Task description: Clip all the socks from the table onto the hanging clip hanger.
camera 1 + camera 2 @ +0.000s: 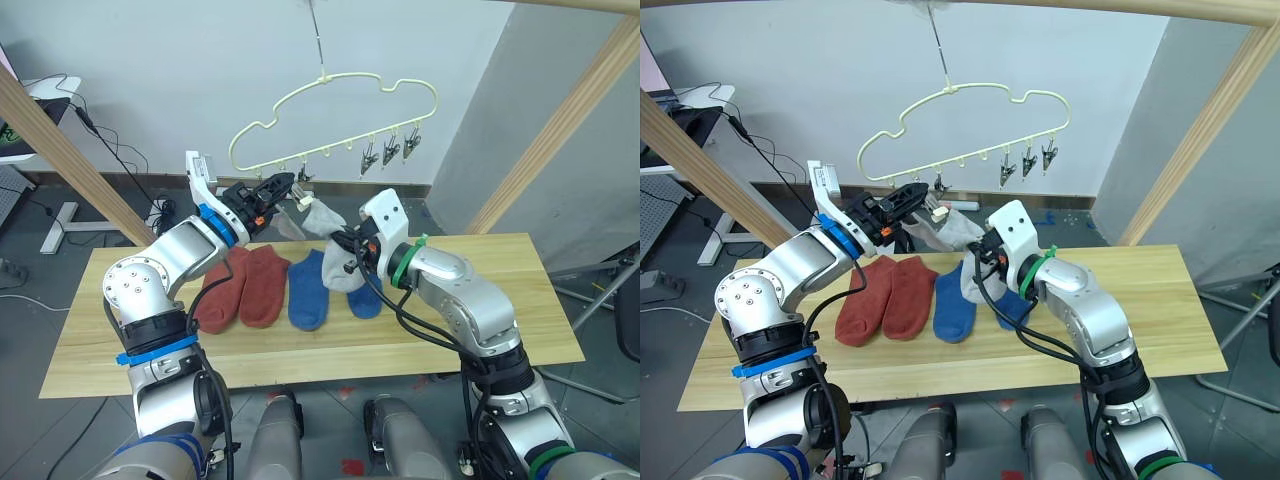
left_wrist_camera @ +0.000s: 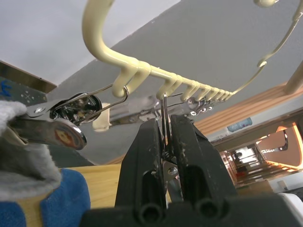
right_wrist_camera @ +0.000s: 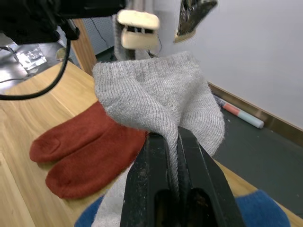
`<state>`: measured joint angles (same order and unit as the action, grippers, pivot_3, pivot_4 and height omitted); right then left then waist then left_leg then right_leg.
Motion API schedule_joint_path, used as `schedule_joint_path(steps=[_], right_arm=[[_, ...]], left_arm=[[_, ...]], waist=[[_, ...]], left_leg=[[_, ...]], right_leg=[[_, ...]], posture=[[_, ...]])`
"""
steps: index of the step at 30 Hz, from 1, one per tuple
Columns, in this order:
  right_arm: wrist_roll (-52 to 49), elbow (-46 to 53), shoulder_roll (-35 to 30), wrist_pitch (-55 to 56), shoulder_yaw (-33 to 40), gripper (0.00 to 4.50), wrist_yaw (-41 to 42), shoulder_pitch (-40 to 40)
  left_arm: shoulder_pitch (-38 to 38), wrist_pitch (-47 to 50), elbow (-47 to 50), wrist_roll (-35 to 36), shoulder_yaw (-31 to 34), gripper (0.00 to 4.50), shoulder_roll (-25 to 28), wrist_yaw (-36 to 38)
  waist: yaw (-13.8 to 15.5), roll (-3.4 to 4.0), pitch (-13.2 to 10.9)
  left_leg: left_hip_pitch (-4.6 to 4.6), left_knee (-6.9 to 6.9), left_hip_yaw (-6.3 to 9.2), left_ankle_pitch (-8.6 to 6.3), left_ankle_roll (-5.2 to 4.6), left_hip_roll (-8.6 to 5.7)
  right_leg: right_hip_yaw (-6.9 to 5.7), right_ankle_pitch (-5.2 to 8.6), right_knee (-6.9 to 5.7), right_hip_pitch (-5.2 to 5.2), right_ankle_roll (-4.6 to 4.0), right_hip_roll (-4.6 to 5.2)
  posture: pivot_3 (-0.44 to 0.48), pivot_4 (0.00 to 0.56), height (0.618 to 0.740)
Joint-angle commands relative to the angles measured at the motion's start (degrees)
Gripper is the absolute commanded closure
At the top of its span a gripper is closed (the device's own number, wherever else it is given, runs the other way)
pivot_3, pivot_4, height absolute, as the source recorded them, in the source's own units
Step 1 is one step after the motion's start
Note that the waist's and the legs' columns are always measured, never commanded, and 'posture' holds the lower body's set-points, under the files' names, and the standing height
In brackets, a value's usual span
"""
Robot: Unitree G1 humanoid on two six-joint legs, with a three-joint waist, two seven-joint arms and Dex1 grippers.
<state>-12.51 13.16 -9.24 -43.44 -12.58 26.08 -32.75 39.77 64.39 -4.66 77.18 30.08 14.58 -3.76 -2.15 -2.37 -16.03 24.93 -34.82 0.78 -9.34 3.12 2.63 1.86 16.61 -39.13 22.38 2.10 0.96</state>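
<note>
Grey sock (image 3: pixel 161 99): soft, light, floppy; take by cuff edge.
Right pincer (image 3: pixel 173 142): clamped on sock.
Left pincer (image 2: pixel 165 142): squeezing clip (image 2: pixel 164 124).

Bare table (image 1: pixel 480 300) lay open on my right. My left gripper (image 1: pixel 283 186) crowded the clip hanger (image 1: pixel 330 120) at its low left clips; the grey sock (image 1: pixel 322 218) in my right gripper (image 1: pixel 345 245) hung just beside, blocking passage there.
</note>
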Motion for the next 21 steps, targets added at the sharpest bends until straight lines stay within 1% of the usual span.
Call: schedule_joint_path(steps=[1, 13, 21], right_arm=[[-0.4, 0.5, 1.2, 1.6, -0.1, 4.45, -0.2, -1.7], [-0.4, 0.1, 2.5, 0.5, 0.4, 4.45, -1.2, -4.2], [-0.1, -0.6, 3.5, 0.6, -0.2, 4.45, -1.7, -5.0]], left_arm=[[-0.8, -0.3, 1.7, 1.6, -1.1, 4.48, 0.3, -0.5], [-2.1, -1.7, 1.7, 3.6, -2.6, 4.48, 1.7, -0.7], [-2.4, -4.1, 2.3, 1.2, -4.6, 4.48, 3.0, 2.3]], waist=[[0.1, 0.0, 0.0], [0.2, 0.0, 0.0], [0.2, 0.0, 0.0]], left_leg=[[0.01, 0.0, 0.0, 0.0, 0.0, 0.0], [0.02, 0.03, -0.02, -0.02, 0.01, 0.01], [0.02, 0.08, -0.01, -0.02, 0.01, 0.01]], right_leg=[[-0.01, 0.0, 0.03, 0.0, 0.0, 0.0], [-0.03, 0.0, 0.09, 0.0, 0.0, 0.0], [-0.05, 0.0, 0.12, 0.0, 0.0, 0.0]], posture=[[-0.026, 0.248, 0.74], [-0.025, 0.253, 0.74], [-0.024, 0.253, 0.74]])
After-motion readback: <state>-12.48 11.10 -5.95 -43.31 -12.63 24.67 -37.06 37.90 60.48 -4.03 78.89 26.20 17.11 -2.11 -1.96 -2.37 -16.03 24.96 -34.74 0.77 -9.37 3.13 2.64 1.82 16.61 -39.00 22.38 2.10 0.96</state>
